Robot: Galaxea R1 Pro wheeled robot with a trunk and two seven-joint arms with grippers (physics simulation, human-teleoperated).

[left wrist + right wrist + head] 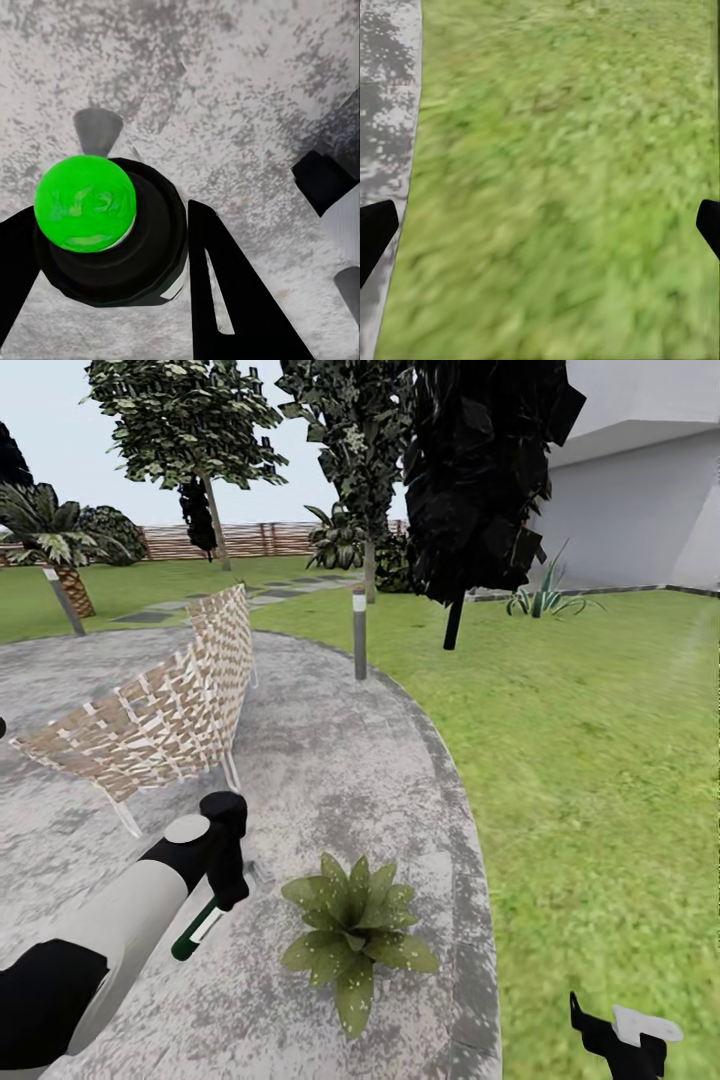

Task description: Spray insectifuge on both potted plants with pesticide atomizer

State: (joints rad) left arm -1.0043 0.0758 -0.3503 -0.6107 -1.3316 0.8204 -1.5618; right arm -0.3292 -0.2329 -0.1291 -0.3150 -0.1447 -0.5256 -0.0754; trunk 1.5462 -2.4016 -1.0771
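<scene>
My left gripper [229,882] hangs over the round grey patio [330,760], shut on the pesticide atomizer [197,928]. The atomizer's white-labelled green body slants down to a dark green end. The left wrist view looks down its length: a bright green cap [85,202] on a dark collar sits between the black fingers [225,292]. One potted plant [355,935], a low rosette of speckled green leaves, sits on the paving just right of the atomizer. The second potted plant is out of view. My right gripper [620,1040] is open over the lawn [570,187], with nothing between its fingers.
A woven lounge chair [160,710] stands on the patio ahead of my left arm. A short bollard lamp [359,632] marks the patio's far edge. Trees, a dark shrub [480,480], the brown fence [240,540] and a white building [640,490] lie beyond. Open lawn [600,760] spreads to the right.
</scene>
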